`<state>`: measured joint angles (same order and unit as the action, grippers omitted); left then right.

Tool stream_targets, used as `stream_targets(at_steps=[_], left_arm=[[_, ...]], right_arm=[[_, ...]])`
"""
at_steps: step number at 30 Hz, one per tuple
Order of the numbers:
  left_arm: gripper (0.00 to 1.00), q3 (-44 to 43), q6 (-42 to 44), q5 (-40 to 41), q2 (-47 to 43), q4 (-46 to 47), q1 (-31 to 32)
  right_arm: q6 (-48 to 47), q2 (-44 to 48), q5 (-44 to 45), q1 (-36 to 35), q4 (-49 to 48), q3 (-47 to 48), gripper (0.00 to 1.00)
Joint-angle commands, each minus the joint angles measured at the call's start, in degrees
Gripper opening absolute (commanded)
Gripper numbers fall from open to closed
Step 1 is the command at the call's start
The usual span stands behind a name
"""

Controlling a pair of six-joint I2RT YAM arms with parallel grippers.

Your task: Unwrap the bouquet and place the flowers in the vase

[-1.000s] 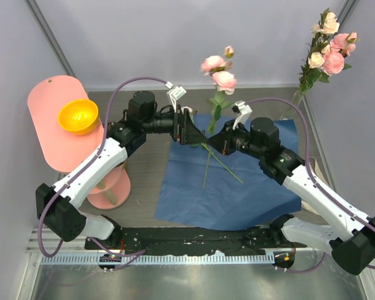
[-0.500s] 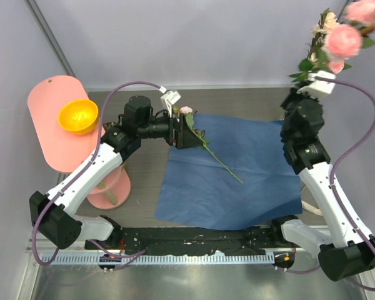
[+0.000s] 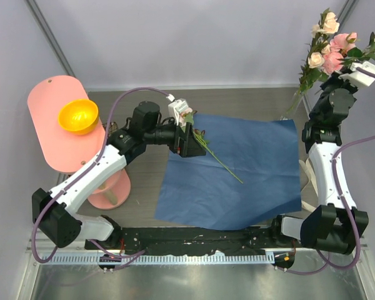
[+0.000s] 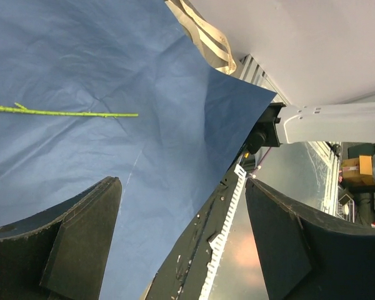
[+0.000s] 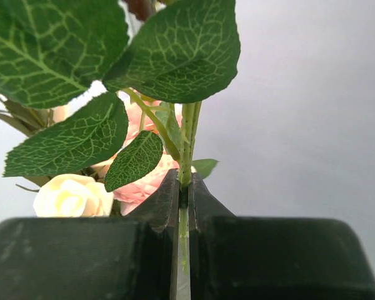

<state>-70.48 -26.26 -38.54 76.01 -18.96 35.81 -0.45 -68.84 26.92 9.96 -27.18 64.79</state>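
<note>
The left pincer [image 4: 181, 183] is hovering wide apart over the paper [image 4: 112, 56], while the right pincer [image 5: 182, 187] is clamping a rose stem [image 5: 187, 134] at the worktop's far-right corner.

No text or label (none legible) shows.

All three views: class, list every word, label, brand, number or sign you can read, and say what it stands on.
None can be read.
The blue paper and orange bowl show no print.
A brown box far off in the left wrist view is too blurred to tell.
</note>
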Motion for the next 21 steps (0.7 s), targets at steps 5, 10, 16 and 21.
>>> stream_targets(at_steps=[5, 10, 16, 21], left_arm=[[0.85, -2.1, 2.4, 1.3, 0.9, -1.6, 0.2], [0.85, -2.3, 2.5, 1.1, 1.2, -1.7, 0.2], [0.85, -1.9, 2.4, 1.4, 1.4, -1.2, 0.2], [0.85, -1.8, 2.4, 1.5, 1.7, -1.1, 0.2]], right_arm=[[5.0, -3.4, -8.7, 0.6, -8.8, 2.4, 0.01], [4.8, -4.5, -10.5, 0.6, -10.9, 1.2, 0.01], [4.4, -5.8, -11.0, 0.6, -11.6, 0.9, 0.01], [4.0, -6.3, -10.7, 0.6, -11.5, 0.3, 0.01]])
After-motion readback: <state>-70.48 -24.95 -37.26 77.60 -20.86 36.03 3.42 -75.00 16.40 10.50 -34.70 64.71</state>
